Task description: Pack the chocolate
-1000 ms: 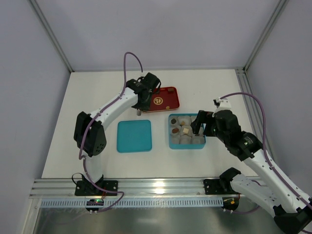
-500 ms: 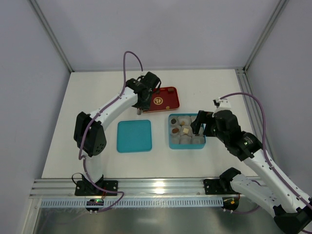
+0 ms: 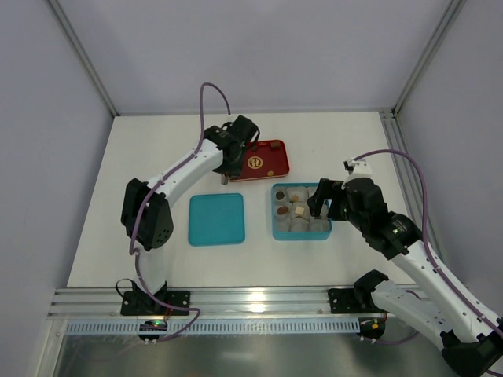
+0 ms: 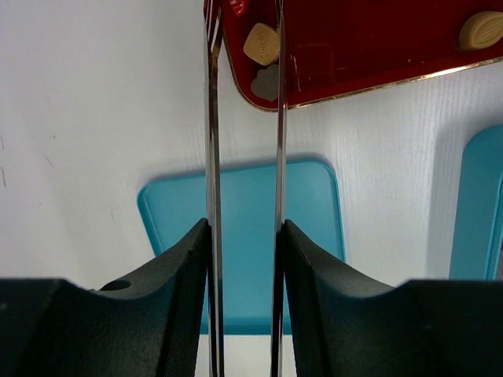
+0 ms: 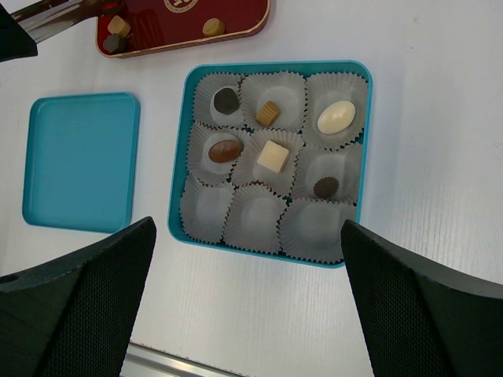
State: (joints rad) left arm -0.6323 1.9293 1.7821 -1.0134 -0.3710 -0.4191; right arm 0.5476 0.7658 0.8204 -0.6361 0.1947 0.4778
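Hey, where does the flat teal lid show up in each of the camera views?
Top external: the teal lid lies left of centre, at mid-height.
Left wrist: the lid fills the lower middle of the picture, partly hidden by the camera's own arm.
Right wrist: the lid lies at the left edge, at mid-height.
Shared landmark: the red tray lies just beyond the lid in all three views.

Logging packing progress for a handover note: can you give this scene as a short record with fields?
box: teal, nine paper cups, six hold chocolate, nearest row empty
tray: red, at least five pieces visible
lid: teal, lying flat left of box
left fingers: apart, a tan piece at the tray's corner between them
right fingers: wide open above box
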